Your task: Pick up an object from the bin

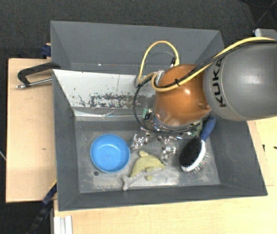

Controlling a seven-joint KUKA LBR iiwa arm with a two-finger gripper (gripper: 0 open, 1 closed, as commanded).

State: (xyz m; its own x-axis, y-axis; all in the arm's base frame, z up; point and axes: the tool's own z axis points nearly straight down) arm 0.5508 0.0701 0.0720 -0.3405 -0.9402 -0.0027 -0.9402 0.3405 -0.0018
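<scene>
Hovering at the bin's [64,145] centre, the tool [153,144] looks spread and empty just above the pale green toy animal [146,165] at 6 o'clock; best drop straight, straddling its body, clear of the blue bowl [109,153] at 8 o'clock and the hairbrush [193,155] at 4 o'clock.

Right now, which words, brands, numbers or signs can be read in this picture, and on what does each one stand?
"KUKA": black letters, turned sideways, on the grey arm link.
No other text can be read: the blue bowl, the black hairbrush and the pale green toy carry no visible lettering.
</scene>
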